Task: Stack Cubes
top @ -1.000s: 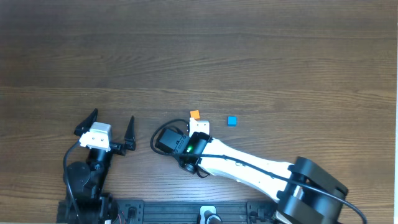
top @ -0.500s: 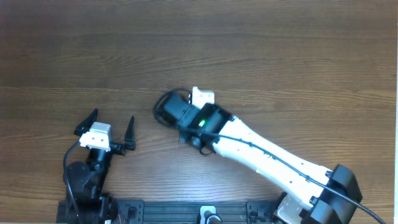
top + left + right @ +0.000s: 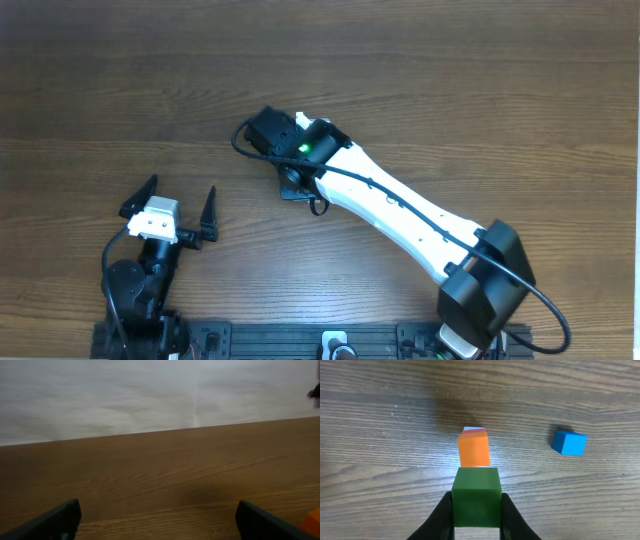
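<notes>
The right arm (image 3: 400, 215) stands at the lower right of the top view and reaches diagonally up and left, so that its wrist sits just left of centre over the wooden bench (image 3: 450, 80). The right pincer (image 3: 476, 506) is pinching a green cube (image 3: 476, 494), one dark finger pressed against each side of it, at the bottom centre of the right wrist view. Directly above the green cube in that frame is an orange cube (image 3: 474, 450); the two edges meet in the picture, but whether they touch cannot be told. A thin pale and reddish sliver shows at the orange cube's upper edge, too small to identify. A blue cube (image 3: 569, 442) lies on the bench toward the right of the frame, well apart from the orange one and turned slightly askew. The left arm (image 3: 140, 280) is at the lower left of the top view, and the left pincer (image 3: 182, 186) is spread wide with nothing between its fingers. In the left wrist view, its two dark fingertips (image 3: 60, 519) sit in the bottom corners, bare bench runs back to a pale wall (image 3: 150, 390), and an orange corner pokes in at the lower right edge.
</notes>
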You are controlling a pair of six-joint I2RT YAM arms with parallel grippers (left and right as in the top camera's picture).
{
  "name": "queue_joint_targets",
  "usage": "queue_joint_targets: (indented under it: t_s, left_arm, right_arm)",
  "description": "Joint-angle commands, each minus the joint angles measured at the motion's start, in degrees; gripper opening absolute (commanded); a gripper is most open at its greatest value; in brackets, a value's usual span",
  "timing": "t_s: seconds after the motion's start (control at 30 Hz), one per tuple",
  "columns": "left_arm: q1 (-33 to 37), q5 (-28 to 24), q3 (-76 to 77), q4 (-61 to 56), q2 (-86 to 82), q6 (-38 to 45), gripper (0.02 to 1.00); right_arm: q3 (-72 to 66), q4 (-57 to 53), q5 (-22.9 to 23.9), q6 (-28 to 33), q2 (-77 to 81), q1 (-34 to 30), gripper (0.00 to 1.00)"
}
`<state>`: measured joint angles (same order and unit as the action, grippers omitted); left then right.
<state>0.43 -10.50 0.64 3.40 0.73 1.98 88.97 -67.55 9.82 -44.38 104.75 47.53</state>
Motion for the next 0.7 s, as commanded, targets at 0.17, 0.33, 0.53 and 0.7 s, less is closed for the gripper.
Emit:
queue_joint_targets:
  t_s: [0.17, 0.33, 0.53, 0.7]
  left_arm:
    - [-0.2, 0.3, -0.3, 0.1, -0.3, 0.8, 1.000]
    - [-0.2, 0.3, -0.3, 0.0, -0.3, 0.8, 0.996]
    - [-0.2, 0.3, -0.3, 0.0, -0.3, 0.8, 1.000]
    - [-0.2, 0.3, -0.3, 0.1, -0.3, 0.8, 0.998]
  right_arm:
    - [1.4, 0.0, -1.0, 0.8, 2.2, -1.0, 0.053]
    - [1.3, 0.6, -1.0, 1.7, 2.2, -1.2, 0.053]
    - [1.3, 0.7, -1.0, 1.8, 2.5, -2.0, 0.040]
    - [1.3, 1.1, -1.0, 1.9, 2.8, -2.2, 0.042]
